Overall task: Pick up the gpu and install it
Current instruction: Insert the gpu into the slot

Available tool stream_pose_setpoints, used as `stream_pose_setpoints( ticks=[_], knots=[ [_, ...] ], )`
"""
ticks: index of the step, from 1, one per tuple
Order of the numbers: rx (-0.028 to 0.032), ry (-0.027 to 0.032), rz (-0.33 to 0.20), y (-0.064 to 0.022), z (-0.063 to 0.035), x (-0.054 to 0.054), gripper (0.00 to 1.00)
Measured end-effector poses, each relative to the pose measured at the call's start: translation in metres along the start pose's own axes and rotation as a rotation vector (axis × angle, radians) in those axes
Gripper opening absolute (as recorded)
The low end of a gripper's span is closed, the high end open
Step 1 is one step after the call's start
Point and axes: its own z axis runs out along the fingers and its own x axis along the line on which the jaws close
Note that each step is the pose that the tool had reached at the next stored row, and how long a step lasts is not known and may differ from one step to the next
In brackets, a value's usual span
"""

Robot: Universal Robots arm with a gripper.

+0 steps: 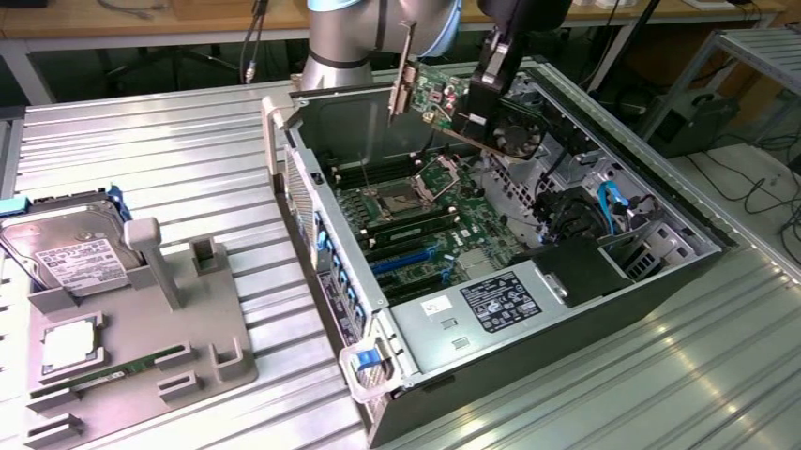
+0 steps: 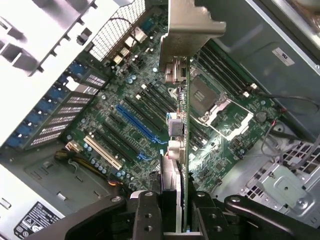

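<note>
Over the board (image 1: pixel 463 202) the case (image 1: pixel 682 267) lies open — the gpu (image 1: pixel 507 127) hangs there, clear of its walls. Blue slots (image 2: pixel 137 125) on the board stand bare; cables (image 1: pixel 610 202) crowd the board's side at the exterior view's right.

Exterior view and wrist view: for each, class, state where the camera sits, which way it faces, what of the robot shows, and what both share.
Exterior view: off the arm, above the table, looking down into the open computer case; shows the arm and gripper holding the gpu.
Wrist view: on the wrist, looking past the gripper's fingers and the clamped gpu onto the motherboard.
Shared: gpu, gripper, motherboard.
</note>
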Motion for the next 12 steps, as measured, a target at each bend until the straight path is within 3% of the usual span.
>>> stream_pose_setpoints(
  ticks=[12],
  knots=[
    [-0.0040, -0.0009, -0.189, 0.0000, 0.0000, 0.0000, 0.28]
  ],
)
